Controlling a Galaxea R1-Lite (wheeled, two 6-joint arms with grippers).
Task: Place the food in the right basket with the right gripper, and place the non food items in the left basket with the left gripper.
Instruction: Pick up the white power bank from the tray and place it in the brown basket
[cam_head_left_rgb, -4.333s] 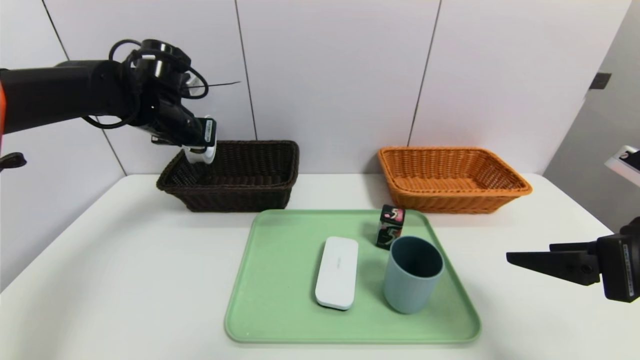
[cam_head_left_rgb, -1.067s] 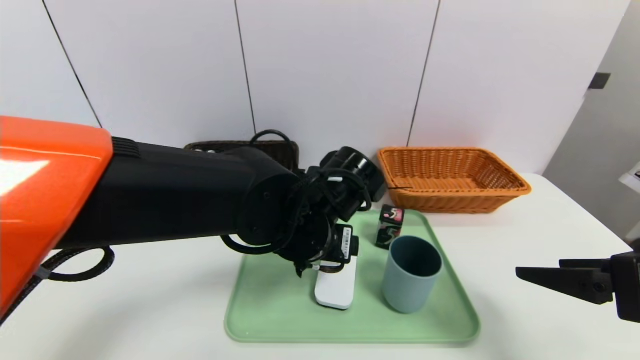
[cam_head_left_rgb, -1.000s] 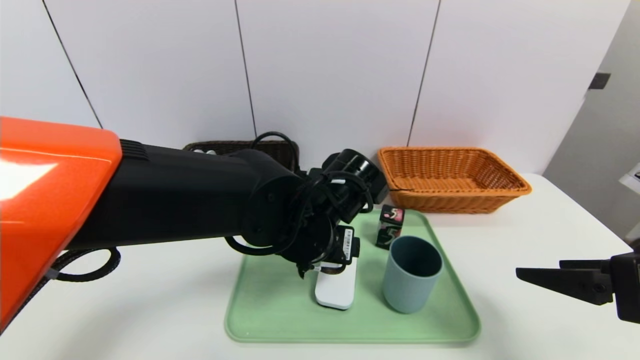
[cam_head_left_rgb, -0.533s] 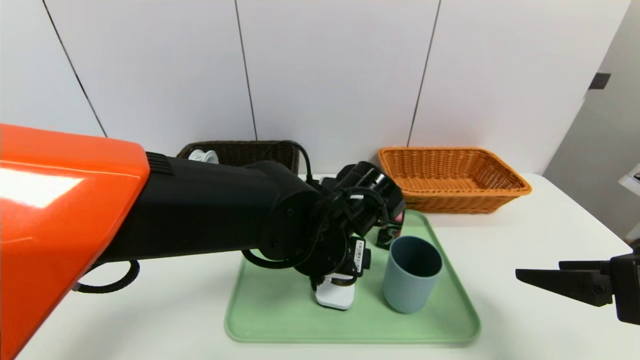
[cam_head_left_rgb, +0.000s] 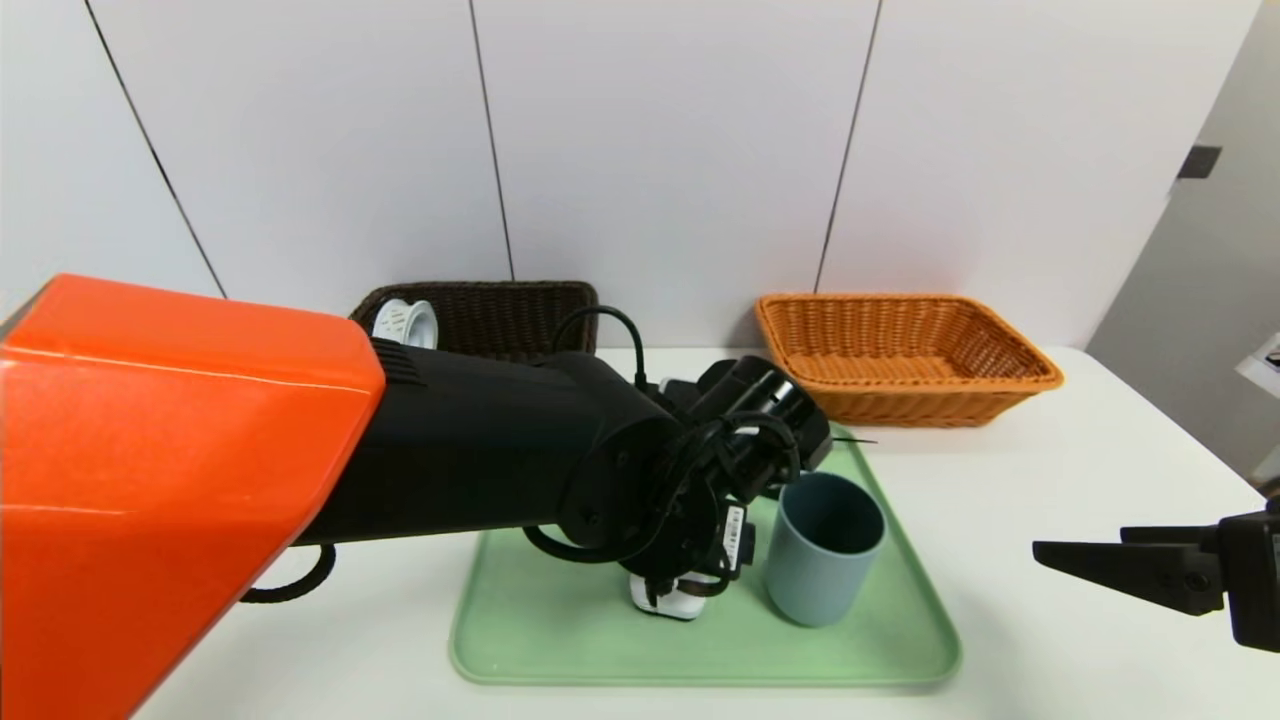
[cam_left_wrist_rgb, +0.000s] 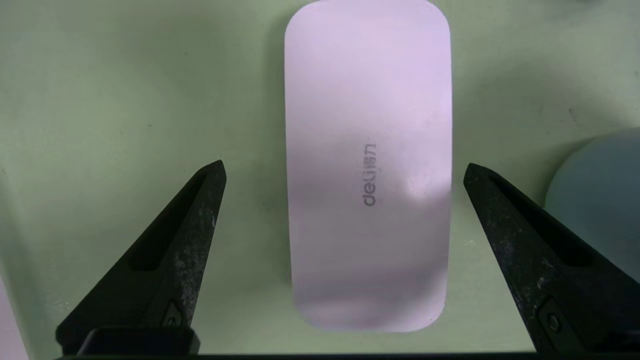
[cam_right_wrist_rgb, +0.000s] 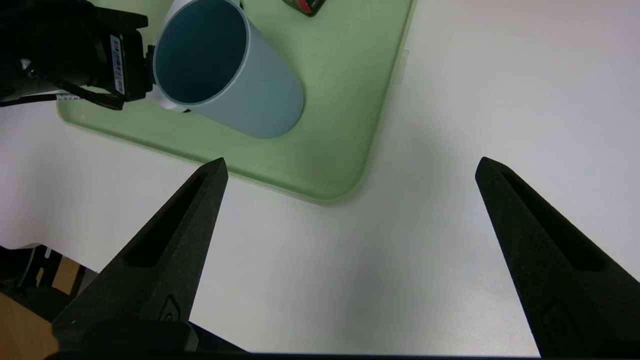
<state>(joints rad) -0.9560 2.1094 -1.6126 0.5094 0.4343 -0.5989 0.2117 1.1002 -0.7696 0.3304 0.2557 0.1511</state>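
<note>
A flat white oblong plastic case with rounded ends (cam_left_wrist_rgb: 367, 165) is lying lengthwise on the pale green rectangular tray (cam_left_wrist_rgb: 100, 90), filling the centre of the left wrist view; in the head view only its near end (cam_head_left_rgb: 678, 600) is showing, low and centre, below the black wrist. Grey lettering reading "deli" followed by characters too small to read is running along the lid. The left gripper (cam_left_wrist_rgb: 342, 172) is hanging over the case with its jaws spread wide, one black finger (cam_left_wrist_rgb: 200, 210) on each side of the case and neither touching it. A light blue cylindrical cup (cam_head_left_rgb: 825, 548) is standing upright on the tray just right of the case. The right gripper (cam_right_wrist_rgb: 350, 167) is sitting over bare white tabletop (cam_right_wrist_rgb: 500, 75) at the right edge of the head view, jaws fully apart and holding nothing. A dark brown woven basket (cam_head_left_rgb: 500, 315) is showing a white round object (cam_head_left_rgb: 405, 323) inside at upper left; an orange woven basket (cam_head_left_rgb: 905, 355) is standing at upper right.
</note>
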